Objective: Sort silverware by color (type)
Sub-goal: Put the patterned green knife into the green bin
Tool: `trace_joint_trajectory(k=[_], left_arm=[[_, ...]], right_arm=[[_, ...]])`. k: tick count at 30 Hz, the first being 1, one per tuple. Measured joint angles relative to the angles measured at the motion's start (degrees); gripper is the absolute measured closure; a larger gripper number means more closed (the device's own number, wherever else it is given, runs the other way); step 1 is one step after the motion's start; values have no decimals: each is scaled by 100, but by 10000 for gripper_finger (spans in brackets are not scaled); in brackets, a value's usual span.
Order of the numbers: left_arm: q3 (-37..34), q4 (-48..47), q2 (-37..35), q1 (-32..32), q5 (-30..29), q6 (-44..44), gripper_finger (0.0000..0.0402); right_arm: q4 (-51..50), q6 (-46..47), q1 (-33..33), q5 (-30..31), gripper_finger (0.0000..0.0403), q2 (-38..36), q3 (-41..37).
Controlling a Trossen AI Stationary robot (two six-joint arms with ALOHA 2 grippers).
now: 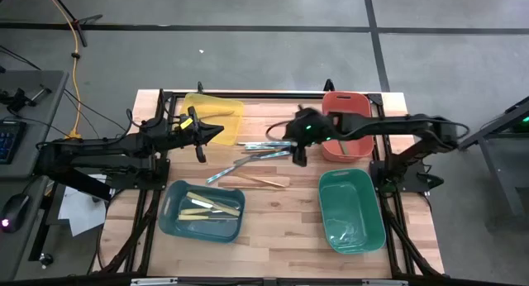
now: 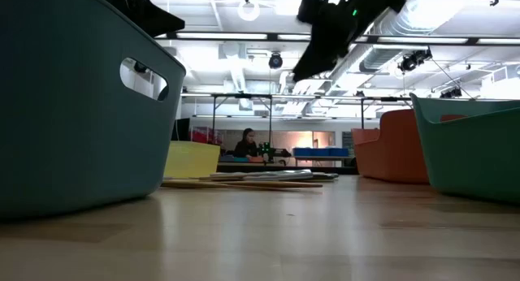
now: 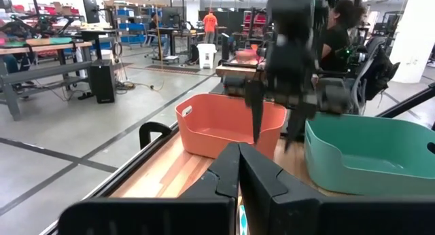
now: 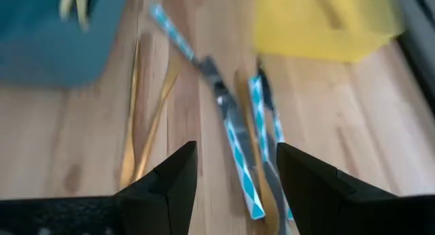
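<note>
The right gripper is hovering with its fingers spread apart and empty over the loose pile of thin silver, teal-striped and gold utensils lying mid-table between the yellow plastic bin and the coral plastic bin. The left gripper is waiting pinched together beside the yellow bin.

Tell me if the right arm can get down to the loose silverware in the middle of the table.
Probably yes. The right claw hangs open right above the silverware, with nothing between them; the bins sit off to the sides.
</note>
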Motion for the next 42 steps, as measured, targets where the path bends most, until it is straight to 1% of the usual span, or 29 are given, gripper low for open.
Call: trace_joint_trajectory(k=[7,11,14,19,28,33,38,42], left_arm=[[-2,-5,0,2,-7,0,402],[-1,-5,0,2,-9,0,401],[-2,-8,0,2,-11,0,402],[-2,-29,0,1,-13,0,402],[-2,-81,0,2,-16,-105,401],[-2,-85,-2,0,-15,-105,401],[-2,-138,0,2,-16,-103,402],[-2,-153,-1,2,-16,-101,402]], right_arm=[[105,-813,158,0,218,1268,-2],[600,-1001,156,0,218,1820,-7],[1003,-1175,140,23,218,2051,-7],[1283,-1260,93,209,220,2131,-4],[1326,-1226,40,132,237,2134,-4],[1374,-1092,40,103,242,2321,4],[1401,-1081,35,485,243,2415,0],[1425,-1080,5,376,243,2413,0]])
